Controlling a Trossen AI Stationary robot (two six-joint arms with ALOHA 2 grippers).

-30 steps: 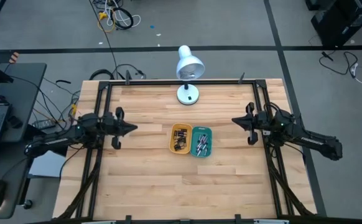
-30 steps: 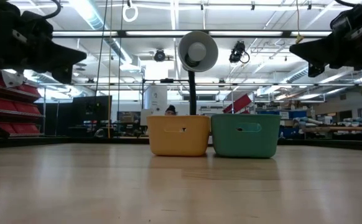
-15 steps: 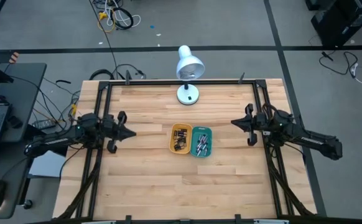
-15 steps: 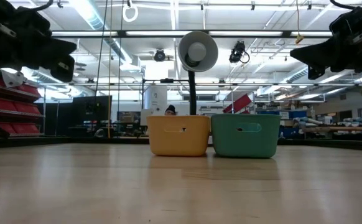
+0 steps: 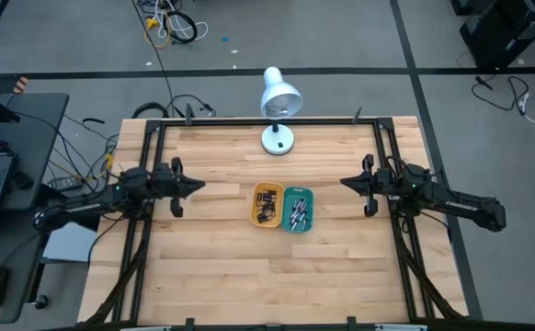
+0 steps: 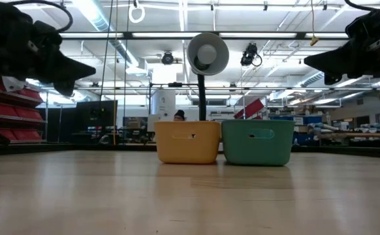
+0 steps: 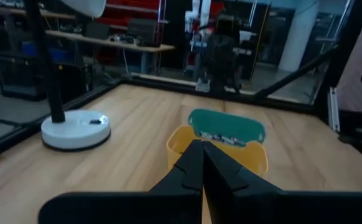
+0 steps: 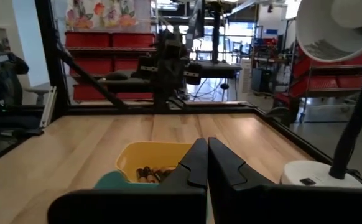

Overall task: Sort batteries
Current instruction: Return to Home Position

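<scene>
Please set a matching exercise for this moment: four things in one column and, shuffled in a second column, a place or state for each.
Things:
1. yellow tray
2. teal tray
3. lamp
4. left gripper

Places or states:
A. shut, raised, left of both trays
B. holds silvery batteries
C. stands behind both trays in the low view
D. holds dark batteries

Pairs: 1-D, 2-B, 3-C, 4-A.

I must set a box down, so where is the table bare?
Bare: between left claw and yellow tray, between right claw and teal tray, and the wide strip from both trays to the table edge opposite the lamp. Crowded: the centre line, lamp to trays.
</scene>
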